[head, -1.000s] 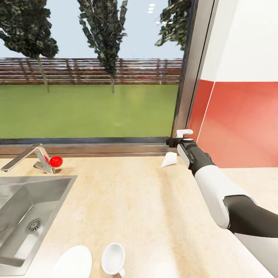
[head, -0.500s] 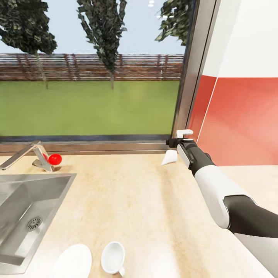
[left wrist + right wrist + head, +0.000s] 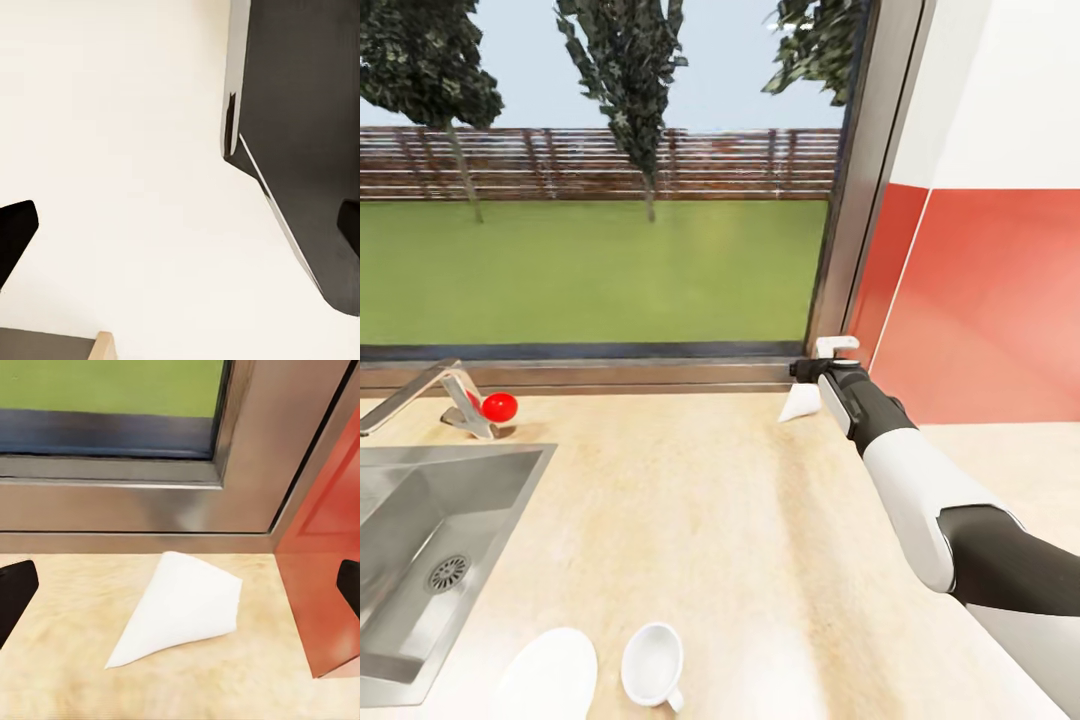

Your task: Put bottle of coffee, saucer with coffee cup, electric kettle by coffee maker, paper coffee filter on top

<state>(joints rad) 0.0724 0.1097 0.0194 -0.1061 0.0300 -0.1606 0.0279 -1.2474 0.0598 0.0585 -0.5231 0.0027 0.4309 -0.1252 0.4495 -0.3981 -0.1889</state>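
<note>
The paper coffee filter, a small white cone, lies flat on the kitchen countertop in the far corner by the window frame and the red backsplash. My right gripper hovers just above and behind it, open. In the right wrist view the paper coffee filter lies between the two dark fingertips, which do not touch it. The white saucer and the white coffee cup, standing upright, sit side by side at the near edge. My left gripper is open over a pale surface.
A steel sink is inset at the left, with a faucet and a red ball behind it. A large window runs along the back and a red backsplash wall stands at the right. A dark panel shows in the left wrist view.
The head view has shifted slightly, so the counter items sit a little higher in the picture. My right arm and the filter keep the same pose.
</note>
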